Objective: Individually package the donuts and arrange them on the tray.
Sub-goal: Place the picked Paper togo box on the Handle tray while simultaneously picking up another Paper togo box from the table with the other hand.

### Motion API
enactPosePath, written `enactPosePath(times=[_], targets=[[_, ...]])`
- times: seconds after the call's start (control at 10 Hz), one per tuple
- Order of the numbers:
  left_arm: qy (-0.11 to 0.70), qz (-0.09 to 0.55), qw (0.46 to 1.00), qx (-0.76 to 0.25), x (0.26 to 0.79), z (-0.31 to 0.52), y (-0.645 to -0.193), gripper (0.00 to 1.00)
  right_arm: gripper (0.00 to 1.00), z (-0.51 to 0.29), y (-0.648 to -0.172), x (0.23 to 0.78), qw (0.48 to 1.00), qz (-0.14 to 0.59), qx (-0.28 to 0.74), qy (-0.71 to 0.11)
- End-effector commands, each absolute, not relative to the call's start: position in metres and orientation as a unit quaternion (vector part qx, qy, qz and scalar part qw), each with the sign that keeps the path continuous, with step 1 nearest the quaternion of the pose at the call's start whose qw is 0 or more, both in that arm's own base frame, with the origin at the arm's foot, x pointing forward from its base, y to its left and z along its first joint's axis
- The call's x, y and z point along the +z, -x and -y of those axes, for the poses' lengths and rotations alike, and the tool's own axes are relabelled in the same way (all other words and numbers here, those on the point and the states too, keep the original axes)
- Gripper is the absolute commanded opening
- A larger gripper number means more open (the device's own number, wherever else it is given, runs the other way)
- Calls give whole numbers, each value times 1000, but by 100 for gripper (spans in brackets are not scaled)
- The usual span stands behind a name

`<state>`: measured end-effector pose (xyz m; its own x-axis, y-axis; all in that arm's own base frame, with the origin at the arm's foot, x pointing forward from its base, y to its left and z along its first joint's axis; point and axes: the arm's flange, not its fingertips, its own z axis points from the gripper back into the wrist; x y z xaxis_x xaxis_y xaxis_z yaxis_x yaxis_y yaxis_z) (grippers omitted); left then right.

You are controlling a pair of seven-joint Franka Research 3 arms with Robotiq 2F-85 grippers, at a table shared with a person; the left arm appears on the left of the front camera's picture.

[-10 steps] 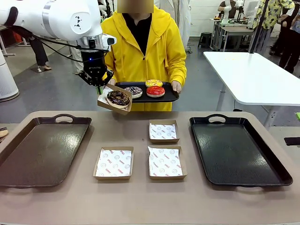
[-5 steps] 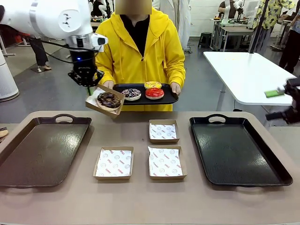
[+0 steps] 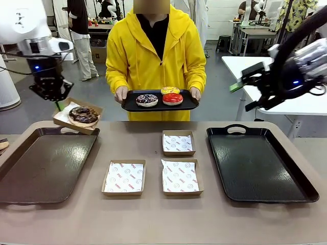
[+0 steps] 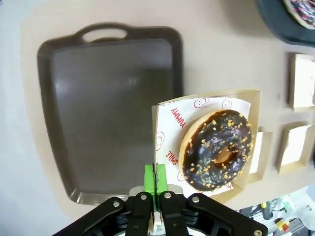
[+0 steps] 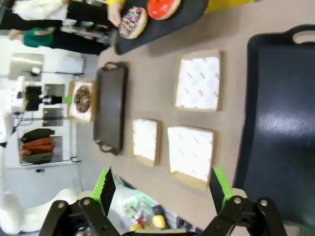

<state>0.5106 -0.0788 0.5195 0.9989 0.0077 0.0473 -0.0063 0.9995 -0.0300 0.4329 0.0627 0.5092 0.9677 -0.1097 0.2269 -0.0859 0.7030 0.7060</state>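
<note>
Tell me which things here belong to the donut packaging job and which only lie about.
Job: chocolate donut in its box, held by left claw; sprinkled donut, yellow-iced donut, red donut on the person's tray; three empty boxes; two table trays.
Lying about: white side table; dark stool.

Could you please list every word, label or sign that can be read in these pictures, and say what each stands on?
"YUMMY": red print on the white paper liner of the brown cardboard box pinched by the left gripper, beside the dark chocolate donut.
"SMILE": red print on the same liner, nearer the gripper, with small smiley faces.
Red print on the liners of the three empty cardboard boxes on the table: too small to read.
</note>
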Motion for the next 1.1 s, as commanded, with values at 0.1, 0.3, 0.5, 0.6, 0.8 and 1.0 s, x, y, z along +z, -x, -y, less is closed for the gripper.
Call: enactPosePath(times=[0.1,0.3,0.5,0.6,0.8,1.0], targets=[[24,20,999,18,492,46,-510,1,100,-101,-458,489,936,119,-5,-330],[12,10,999,30,479,32,-516,1,100,-106,-454,486,937,124,-1,-327],[0,-1,999,36,470,27,-521,1,100,-110,-455,478,935,124,9,-333],[-6,0,999,41,470,30,-522,1,100,-110,-455,478,935,124,9,-333],[12,-6,999,40,470,29,-517,1,100,-110,-455,478,935,124,9,-333],[12,-6,999,40,470,29,-517,1,100,-110,-455,478,935,124,9,-333]])
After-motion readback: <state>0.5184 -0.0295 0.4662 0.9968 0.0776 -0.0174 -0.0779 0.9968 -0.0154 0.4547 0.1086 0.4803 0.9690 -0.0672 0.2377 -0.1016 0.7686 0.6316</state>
